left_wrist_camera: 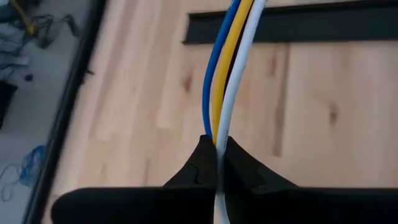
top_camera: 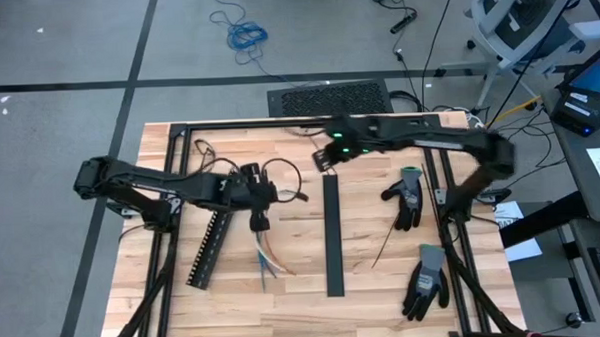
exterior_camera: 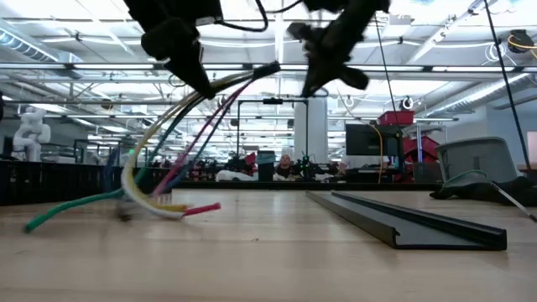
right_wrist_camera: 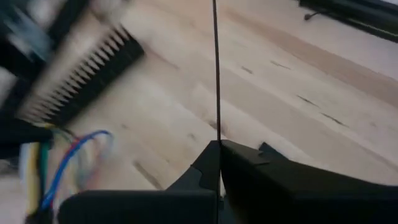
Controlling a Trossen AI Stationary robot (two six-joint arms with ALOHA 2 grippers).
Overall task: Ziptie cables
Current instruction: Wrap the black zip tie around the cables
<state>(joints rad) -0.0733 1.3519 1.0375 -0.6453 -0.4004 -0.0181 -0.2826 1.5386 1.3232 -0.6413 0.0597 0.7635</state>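
Observation:
The cables (top_camera: 266, 252) are a bundle of yellow, green, blue, white and red wires. My left gripper (top_camera: 255, 193) is shut on them above the table's left half. Their free ends (exterior_camera: 159, 205) droop onto the wood, and the dark gathered end (exterior_camera: 267, 70) sticks out past the fingers toward my right gripper (exterior_camera: 323, 63). My right gripper (top_camera: 326, 160) hovers near the table's far middle, shut on a thin black zip tie (right_wrist_camera: 216, 68). In the right wrist view, the cables (right_wrist_camera: 56, 165) show blurred beyond it. My left gripper pinches the cable bundle (left_wrist_camera: 219, 134) between its two fingers, which lie across the wires, a short way from the gathered end. The held stretch is lifted clear; the wires hang slack below, their free ends lying on the table. My right gripper pinches the zip tie (right_wrist_camera: 216, 138) between its two fingers. The strip runs straight out past the fingertips and is lifted clear of the table.
A long black channel (top_camera: 332, 232) lies along the table's middle, and a black comb-edged duct (top_camera: 208, 247) lies on the left. Two gloves (top_camera: 406, 197) (top_camera: 424, 279) and a loose thin strip (top_camera: 383, 248) lie on the right. A black frame (top_camera: 169, 143) borders the table.

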